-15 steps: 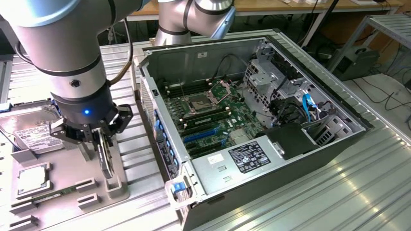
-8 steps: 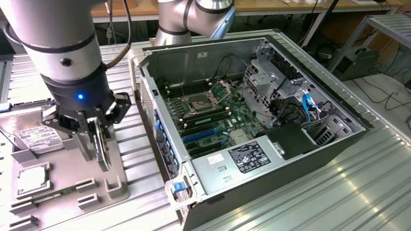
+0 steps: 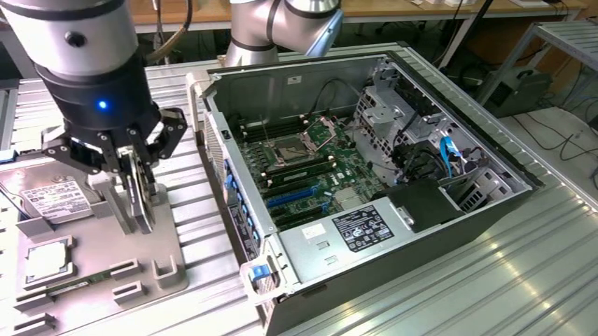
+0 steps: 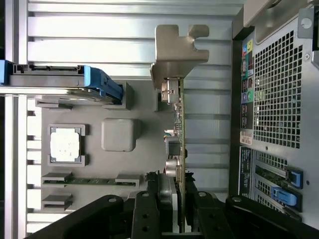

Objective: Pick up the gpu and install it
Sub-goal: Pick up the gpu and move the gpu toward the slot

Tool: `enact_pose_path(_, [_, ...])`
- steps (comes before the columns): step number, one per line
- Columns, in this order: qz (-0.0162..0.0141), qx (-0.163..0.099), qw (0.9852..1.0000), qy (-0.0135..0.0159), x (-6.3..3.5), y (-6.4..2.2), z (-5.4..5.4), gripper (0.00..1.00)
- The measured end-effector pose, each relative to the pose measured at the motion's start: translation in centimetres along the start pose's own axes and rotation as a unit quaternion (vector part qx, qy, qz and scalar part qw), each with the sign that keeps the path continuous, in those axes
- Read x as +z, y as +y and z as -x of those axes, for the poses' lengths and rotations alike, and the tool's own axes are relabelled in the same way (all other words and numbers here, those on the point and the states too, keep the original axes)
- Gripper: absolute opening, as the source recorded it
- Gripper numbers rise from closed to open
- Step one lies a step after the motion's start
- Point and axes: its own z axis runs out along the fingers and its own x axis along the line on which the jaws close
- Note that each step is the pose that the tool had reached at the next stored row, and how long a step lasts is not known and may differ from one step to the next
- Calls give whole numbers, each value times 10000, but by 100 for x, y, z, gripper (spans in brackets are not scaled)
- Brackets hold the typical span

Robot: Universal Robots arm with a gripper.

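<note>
Pincer [image 3: 129, 159] vertical, tight on upright gpu [image 3: 143, 203]

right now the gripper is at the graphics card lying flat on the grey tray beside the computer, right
Not flat: the graphics card hangs on edge from the gripper, above the grey tray, as the exterior view shows. The gripper is at it, beside the computer.

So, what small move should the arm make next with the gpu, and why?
Probably a short, straight lift. The gripper holds the gpu on edge above the grey tray. A sideways move would likely knock the card against the computer case, so I would go straight up first.
</note>
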Motion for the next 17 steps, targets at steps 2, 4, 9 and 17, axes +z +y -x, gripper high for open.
enact_pose_path(2, [0, 0, 10000, 1, -93, 5, 0, 30])
enact_pose_path(4, [-1, 0, 10000, 1, -195, 9, 0, 30])
enact_pose_path(9, [0, 0, 10000, 0, -427, 21, 1, 30])
enact_pose_path(17, [0, 0, 10000, 1, -791, 39, 1, 30])
